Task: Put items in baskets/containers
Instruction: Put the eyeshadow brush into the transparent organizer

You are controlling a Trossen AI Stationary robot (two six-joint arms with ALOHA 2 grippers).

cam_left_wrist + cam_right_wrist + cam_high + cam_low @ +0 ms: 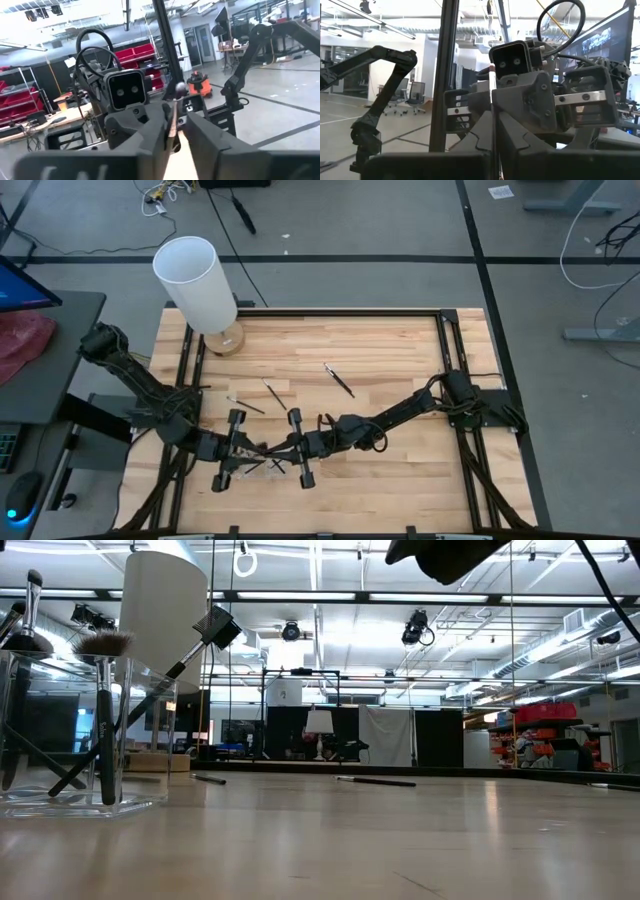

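My left gripper (256, 451) and right gripper (277, 447) face each other tip to tip near the table's near edge, above the clear container (252, 469). Each wrist view shows a slender brush between the fingers: left gripper (172, 137), right gripper (493, 127). Whether it is one brush or two, I cannot tell. In the low view the clear container (150, 755) holds several brushes (104, 710) leaning on its walls. Three more brushes lie flat on the wood (246, 406), (273, 392), (339, 379). My left gripper is closing on a brush shaft (173, 122) between its two fingers; the shaft runs out past the fingertips to a dark rounded tip (179, 89), lifted clear of the table. My right gripper pinches a thin dark shaft (493, 107) between its two fingers; it runs out past the fingertips to a pale pinkish end (491, 68), clear of the table.
A tall white cylinder (196, 281) on a round wooden base stands at the table's far left corner. Dark rails (445, 340) frame the tabletop. The right half of the wood (400, 470) carries one brush.
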